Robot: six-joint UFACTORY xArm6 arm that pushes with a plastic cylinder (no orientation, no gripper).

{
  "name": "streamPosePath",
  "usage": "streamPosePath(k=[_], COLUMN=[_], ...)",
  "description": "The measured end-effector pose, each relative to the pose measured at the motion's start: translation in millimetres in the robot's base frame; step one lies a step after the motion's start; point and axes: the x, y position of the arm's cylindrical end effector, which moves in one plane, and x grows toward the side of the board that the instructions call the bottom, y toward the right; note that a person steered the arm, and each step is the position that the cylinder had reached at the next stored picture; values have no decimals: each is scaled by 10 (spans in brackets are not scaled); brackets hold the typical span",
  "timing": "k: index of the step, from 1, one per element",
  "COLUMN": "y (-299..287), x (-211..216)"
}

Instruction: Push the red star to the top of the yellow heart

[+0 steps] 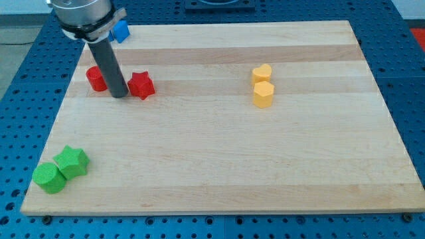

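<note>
Nearest you, at the bench [219,179] bottom left, sit two green blocks [61,170]. Farther up, my tip [119,95] stands between the red star [141,85] and a red block [97,78], just left of the star; there are no fingers. The yellow heart [261,72] sits well right, touching a yellow block [263,94]. A blue block [120,30] lies at the far edge.
</note>
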Motion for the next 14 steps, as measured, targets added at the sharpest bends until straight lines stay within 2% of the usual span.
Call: streamPosePath(k=[3, 4, 6, 7, 9, 11, 14], y=[436, 568, 831, 1131, 1197, 1306, 1148], x=[-236, -214, 163, 151, -336, -601, -966])
